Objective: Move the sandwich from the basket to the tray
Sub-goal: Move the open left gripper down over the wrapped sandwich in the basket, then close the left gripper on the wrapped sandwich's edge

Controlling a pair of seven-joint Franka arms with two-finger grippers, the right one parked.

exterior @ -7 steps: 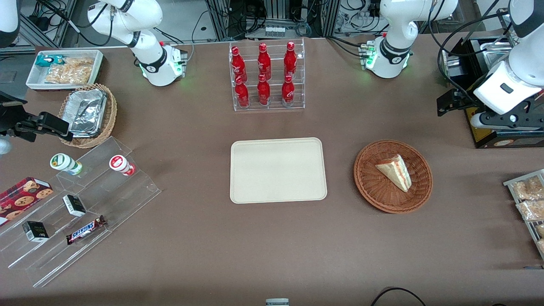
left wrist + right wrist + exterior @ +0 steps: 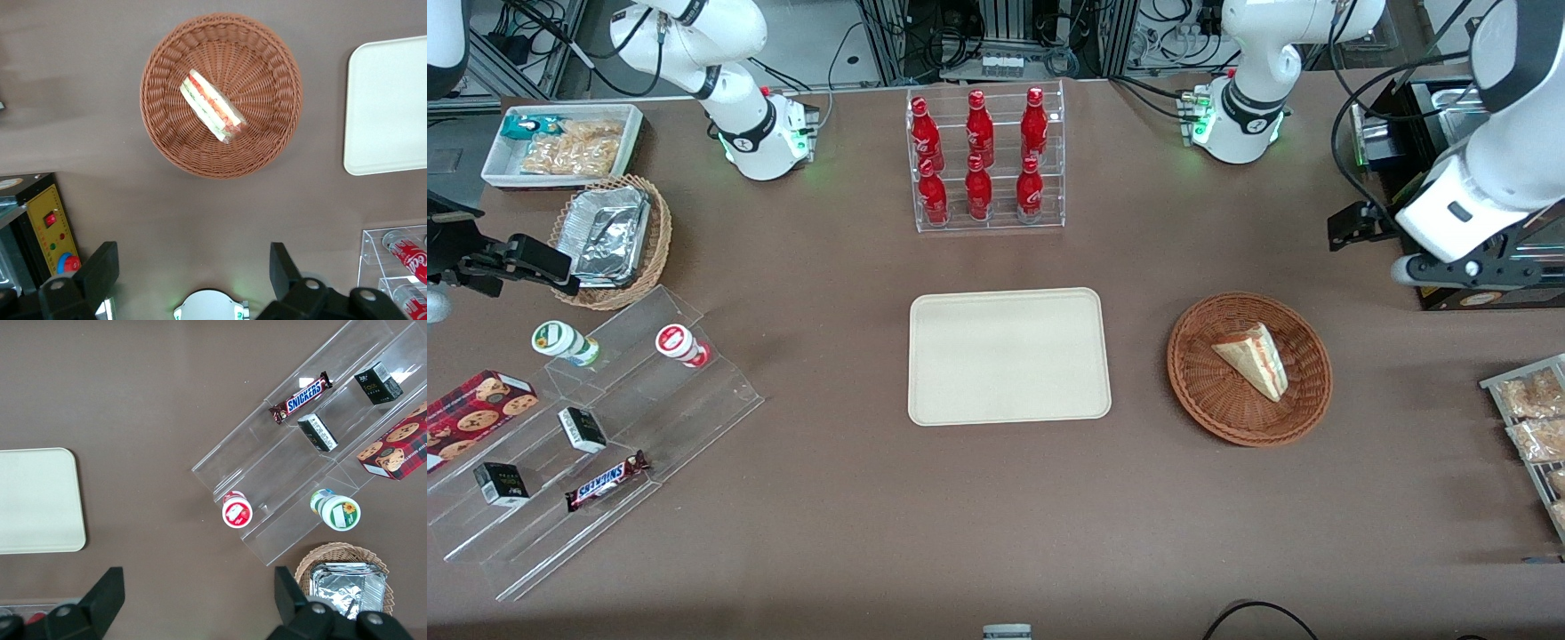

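Two black fingers [image 2: 100, 270] of the working arm's gripper [image 2: 193, 273] stand wide apart with nothing between them, so it is open and empty. It hangs high over the bare desk [image 2: 80, 67] near that arm's own end, and has not reached the basket [image 2: 221, 95].

From the gripper, the sandwich [image 2: 212, 107] lies ahead and below, close to the line that runs between the two fingers but a fair way along it. It rests in the middle of the basket, flat on its side. Its long striped edge runs slantwise to the line joining the fingers, so by my guess the wrist must turn somewhat before the fingers can close across the wedge's narrow width and not along its length.

Past the basket, toward the middle of the desk, sits the tray [image 2: 390, 107], well apart from the basket and bare.

Seen from the front, the arm's white forearm hangs above the desk edge, farther from that camera than the basket [image 2: 1250, 369], and the fingers themselves are partly visible there. The wrist camera shows them too, along with the red and pale layers on the sandwich's cut edge.
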